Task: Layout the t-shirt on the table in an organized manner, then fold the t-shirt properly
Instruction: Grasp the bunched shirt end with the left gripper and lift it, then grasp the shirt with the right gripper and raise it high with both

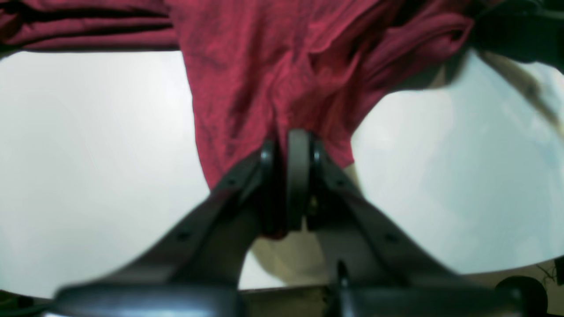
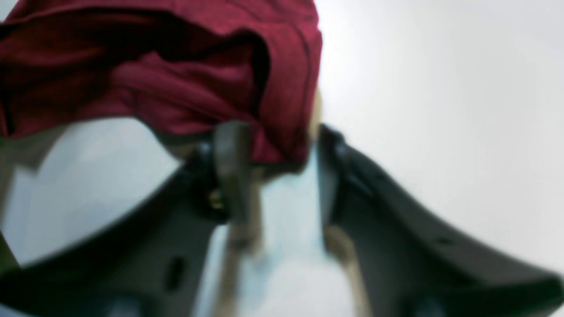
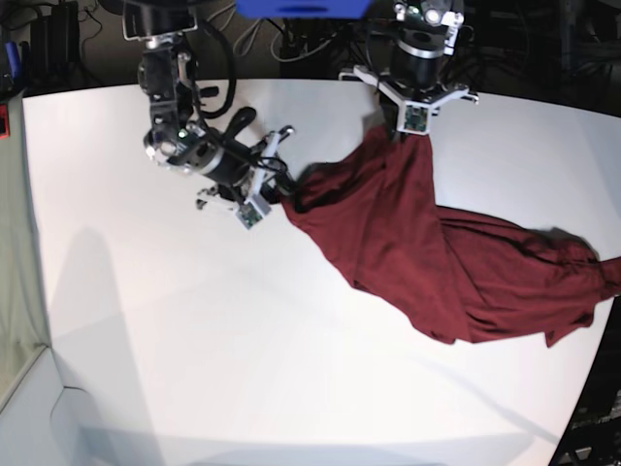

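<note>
Maroon t-shirt point(image 3: 427, 257) lies bunched at the frame's right, unfolded; left gripper point(image 1: 293, 176) pinches it, right gripper point(image 2: 275, 149) straddles an edge, jaws apart.

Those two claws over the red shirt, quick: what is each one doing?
Left gripper: closed, pinching the t-shirt.
Right gripper: fingers apart around a fold of the shirt, not clamped.

Counted in the base view: one t-shirt point(image 3: 437, 262) (single maroon garment, no second piece seen), one table point(image 3: 194, 340), two arms, two grippers, i.e. one left gripper point(image 3: 403, 131) and one right gripper point(image 3: 277, 189). One wrist camera board is seen mounted per gripper. Cables behind the table are too cluttered to be counted.
</note>
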